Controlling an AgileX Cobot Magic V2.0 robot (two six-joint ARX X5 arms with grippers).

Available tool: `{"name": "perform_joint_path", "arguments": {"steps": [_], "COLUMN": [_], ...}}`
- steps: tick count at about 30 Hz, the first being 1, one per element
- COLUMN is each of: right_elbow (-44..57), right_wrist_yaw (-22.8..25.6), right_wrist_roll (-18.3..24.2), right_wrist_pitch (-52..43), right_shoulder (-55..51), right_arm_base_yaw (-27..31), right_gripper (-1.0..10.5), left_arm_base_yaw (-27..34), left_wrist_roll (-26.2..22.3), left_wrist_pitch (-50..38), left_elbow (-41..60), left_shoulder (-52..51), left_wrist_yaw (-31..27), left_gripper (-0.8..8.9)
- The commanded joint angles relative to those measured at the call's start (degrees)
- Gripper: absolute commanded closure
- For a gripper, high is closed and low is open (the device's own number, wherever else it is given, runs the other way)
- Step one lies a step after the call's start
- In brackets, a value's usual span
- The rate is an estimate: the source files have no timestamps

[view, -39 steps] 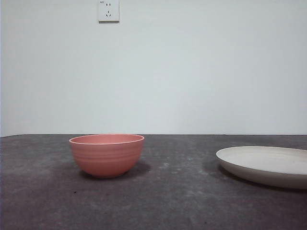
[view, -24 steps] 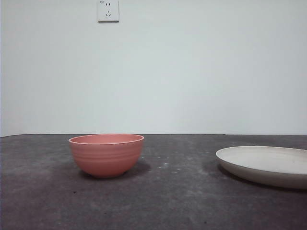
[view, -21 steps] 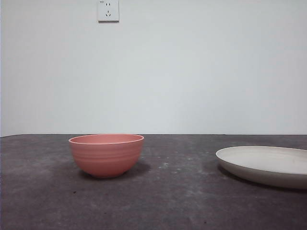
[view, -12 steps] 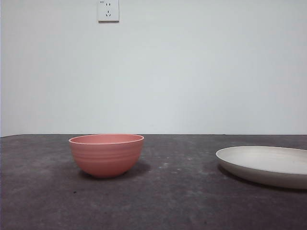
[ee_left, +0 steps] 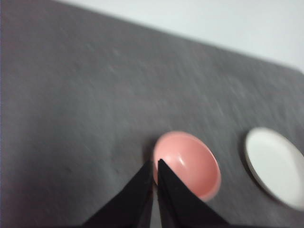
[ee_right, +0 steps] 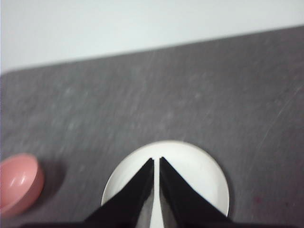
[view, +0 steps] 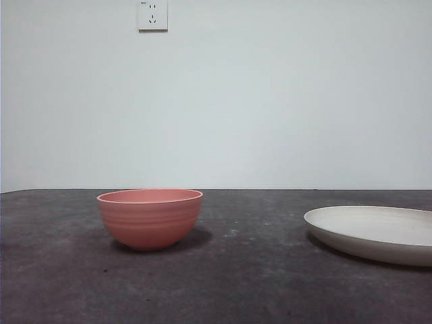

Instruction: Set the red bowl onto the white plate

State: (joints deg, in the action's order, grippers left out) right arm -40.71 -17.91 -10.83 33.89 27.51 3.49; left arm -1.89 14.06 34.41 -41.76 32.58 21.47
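Leftmost: bowl point(view: 150, 219), upright on the counter point(view: 256, 283), untouched, well apart from the plate point(view: 374, 233) at the right edge. Above, out of the front view: left end effector point(ee_left: 155, 164), jaws together, tips aimed at the bowl's near rim, high and well back from it. Likely the nearer arm for the pick, though needing to spread first. Farther right: right end effector point(ee_right: 156, 160), jaws also together, held high and short of the plate, bowl off to its side.
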Motion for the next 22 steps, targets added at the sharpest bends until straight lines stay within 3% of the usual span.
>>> {"name": "perform_joint_path", "arguments": {"steps": [1,6,10,14,22], "right_elbow": [-4.7,-10.4,-12.2,-12.2,-12.2], "right_wrist_yaw": [-1.9,-1.9,3.0,7.5,7.5], "right_wrist_roll": [4.6,8.5,10.4,11.0,11.1], "right_wrist_pitch": [5.3,16.1,22.8,25.5,26.7], "right_shoulder": [4.4,10.1,12.9,13.6,13.6], "right_arm_base_yaw": [0.0,-0.7,-1.5,-2.2,-2.3], "right_gripper": [9.3,9.3,9.3,9.3,9.3], "left_arm_base_yaw": [-0.1,-1.2,-3.1,-4.7,-5.0], "left_wrist_roll": [-5.0,-10.7,-14.4,-15.0,-14.9], "left_wrist_pitch": [3.7,13.0,18.4,19.5,19.9], "left_elbow": [-4.1,-9.3,-11.2,-11.3,-11.3], "left_shoulder": [3.8,9.4,11.6,12.0,12.0], "left_wrist_yaw": [3.4,6.1,6.1,6.1,6.1], "left_gripper": [7.97,7.97,7.97,7.97,7.94]}}
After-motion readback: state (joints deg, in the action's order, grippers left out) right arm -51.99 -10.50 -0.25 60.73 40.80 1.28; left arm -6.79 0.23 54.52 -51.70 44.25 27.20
